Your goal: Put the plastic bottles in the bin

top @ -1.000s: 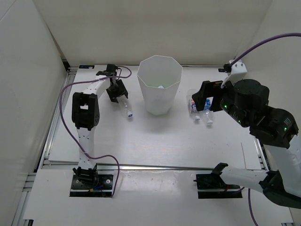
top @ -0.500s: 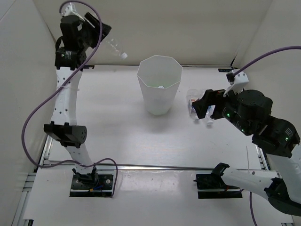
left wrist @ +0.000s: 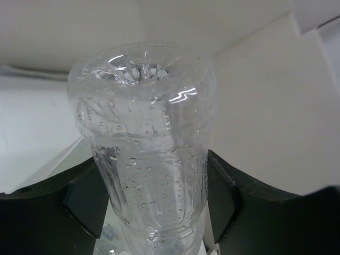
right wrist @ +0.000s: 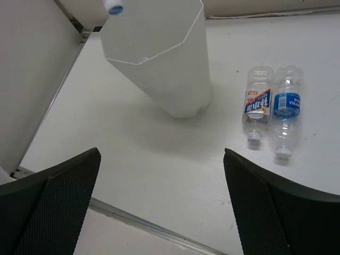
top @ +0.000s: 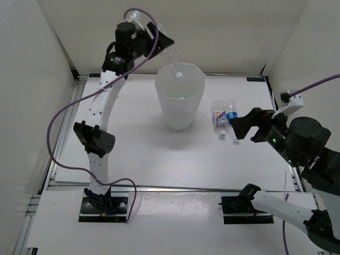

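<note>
Left jaws: opening to let go of a clear bottle, with a black pad still on each side of its body. Its dimpled base faces my wrist camera and droplets cling inside its wall.
Clear bottle's pose: tilted, with its white cap pointing down and away from the left jaws. From the top camera the cap sits over the far part of the bin's mouth.
Left arm: reaching high and well above the counter.
Bin: upright on the counter, below and just ahead of the left jaws, mouth open upward. From the right jaws it stands ahead and off to the left.
Inside the bin: a small white round spot low down; I cannot tell what it is.
Right jaws: released and spread wide, grasping nothing, hovering above the counter.
Red-and-blue-labelled bottle: lying flat on the counter ahead of the right jaws and toward their right side, its white cap pointing back at them.
Blue-labelled bottle: lying flat and parallel just beside the first, on the side away from the bin, cap also toward the right jaws. The two touch.
Lying bottles and the bin: both are near the bin but apart from it, outside it.
</note>
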Robot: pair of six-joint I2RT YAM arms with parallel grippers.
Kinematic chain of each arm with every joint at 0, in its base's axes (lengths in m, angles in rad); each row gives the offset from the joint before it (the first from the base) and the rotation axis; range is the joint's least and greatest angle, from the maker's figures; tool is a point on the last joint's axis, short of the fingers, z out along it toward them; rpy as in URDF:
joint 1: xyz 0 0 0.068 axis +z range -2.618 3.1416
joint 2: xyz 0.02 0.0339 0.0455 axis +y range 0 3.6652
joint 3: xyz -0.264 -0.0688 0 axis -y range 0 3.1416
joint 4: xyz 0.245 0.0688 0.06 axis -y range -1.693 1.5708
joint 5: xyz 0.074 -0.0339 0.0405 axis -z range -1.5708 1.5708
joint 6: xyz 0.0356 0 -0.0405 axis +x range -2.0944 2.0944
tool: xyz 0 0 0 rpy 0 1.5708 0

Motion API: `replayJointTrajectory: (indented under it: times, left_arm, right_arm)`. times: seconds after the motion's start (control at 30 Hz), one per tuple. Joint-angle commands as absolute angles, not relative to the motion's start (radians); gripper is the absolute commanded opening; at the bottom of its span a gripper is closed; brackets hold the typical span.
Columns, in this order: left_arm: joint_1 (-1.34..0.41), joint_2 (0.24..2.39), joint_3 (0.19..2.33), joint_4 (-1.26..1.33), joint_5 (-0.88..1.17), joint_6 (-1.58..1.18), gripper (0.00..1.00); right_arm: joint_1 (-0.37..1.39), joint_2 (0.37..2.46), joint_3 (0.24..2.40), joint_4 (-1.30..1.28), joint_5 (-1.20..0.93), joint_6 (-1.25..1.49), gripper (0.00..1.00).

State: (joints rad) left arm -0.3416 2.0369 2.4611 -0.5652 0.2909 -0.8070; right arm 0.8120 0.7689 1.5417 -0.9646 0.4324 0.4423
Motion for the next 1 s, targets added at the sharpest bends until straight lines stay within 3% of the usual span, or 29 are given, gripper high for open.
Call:
replayJointTrajectory:
  times: [0.0, 0.2, 0.23, 0.53, 0.67, 0.73, 0.83, 0.97]
  left_arm:
    - [-0.377, 2.035, 2.457, -0.575, 0.339, -0.77, 0.76]
    - [-0.397, 2.066, 2.468, -0.575, 0.351, -0.75, 0.92]
    - [-0.397, 2.075, 2.468, -0.566, 0.371, -0.75, 0.99]
    - [-0.407, 1.97, 2.453, -0.566, 0.413, -0.674, 1.0]
    - [-0.368, 1.655, 2.155, -0.566, 0.182, -0.653, 1.0]
    - [-0.339, 1.525, 1.908, -0.566, 0.1, -0.643, 1.0]
    - [-0.272, 1.326, 1.659, -0.566, 0.101, -0.626, 1.0]
    - [-0.215, 1.161, 1.471, -0.617, 0.133, -0.673, 1.0]
  right_arm:
    - [0.81, 0.752, 1.559, -0.969, 0.485, 0.492, 1.0]
    - [0.81, 0.732, 1.559, -0.969, 0.508, 0.523, 1.0]
    - [0.81, 0.732, 1.548, -0.969, 0.508, 0.535, 1.0]
    - [0.81, 0.764, 1.485, -0.969, 0.555, 0.546, 1.0]
    - [0.81, 0.888, 1.5, -1.06, 0.737, 0.594, 1.0]
    - [0.81, 0.978, 1.513, -1.069, 0.822, 0.571, 1.0]
    - [0.767, 1.078, 1.502, -1.095, 0.879, 0.627, 1.0]
    - [0.602, 1.126, 1.445, -1.023, 0.673, 0.705, 1.0]
